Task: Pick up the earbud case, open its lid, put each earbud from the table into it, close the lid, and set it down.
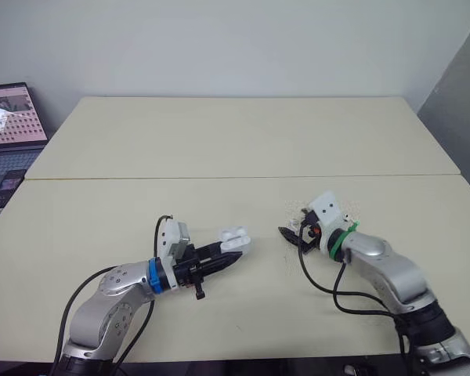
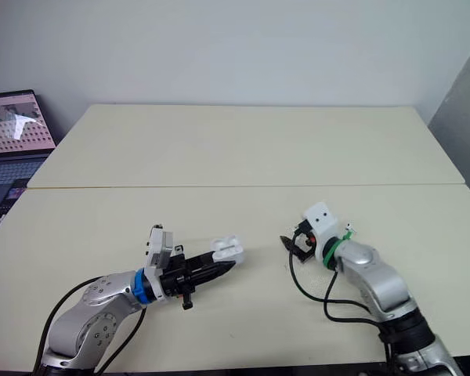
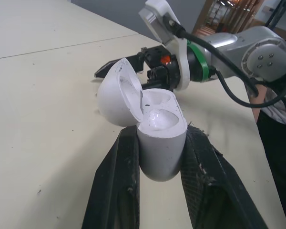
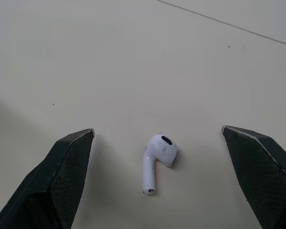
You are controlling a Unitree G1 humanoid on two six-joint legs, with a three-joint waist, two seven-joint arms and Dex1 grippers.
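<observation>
Surface (image 1: 243,133): pale beige, two tops butted together, with a thin seam (image 1: 219,178) running across between them. Open laptop (image 1: 9,129) off the far left corner, screen lit, keyboard below it. Plain white wall (image 1: 219,39) behind. Grey panel (image 1: 464,102) at far right. Part of a person (image 3: 280,112) beside the surface's edge, in a light top.

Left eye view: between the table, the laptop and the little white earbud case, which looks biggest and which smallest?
1. table, by far the largest.
2. laptop, though the picture's edge cuts it off and it sits farther away.
3. earbud case, smallest, despite being nearer.
</observation>
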